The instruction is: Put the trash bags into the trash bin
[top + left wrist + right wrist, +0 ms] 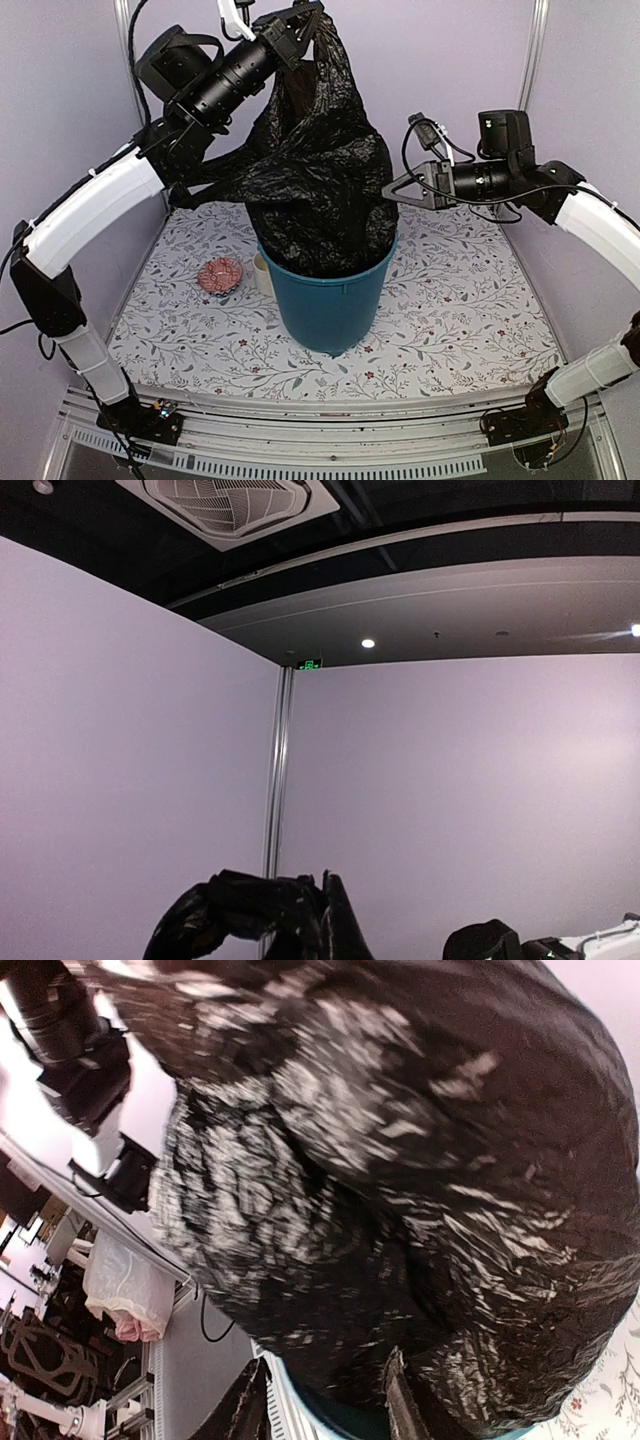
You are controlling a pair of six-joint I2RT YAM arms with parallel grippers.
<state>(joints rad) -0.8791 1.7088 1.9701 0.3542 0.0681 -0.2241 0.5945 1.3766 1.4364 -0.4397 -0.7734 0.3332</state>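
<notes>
The black trash bag [320,170] hangs tall, with its lower part inside the teal trash bin [330,300] at the table's middle. My left gripper [303,25] is high above the bin, shut on the bag's top edge. In the left wrist view a bunch of the bag [245,908] sits at the gripper [325,930]. My right gripper [393,188] is open, level with the bag's right side just above the bin's rim. In the right wrist view the bag [400,1180] fills much of the frame, the gripper [325,1405] stands open against it, and the teal rim [335,1422] shows between the fingers.
A cream mug [262,272] stands just left of the bin, with a small red-pink dish [220,274] further left. The floral table cover [460,310] ends at walls on the left, back and right.
</notes>
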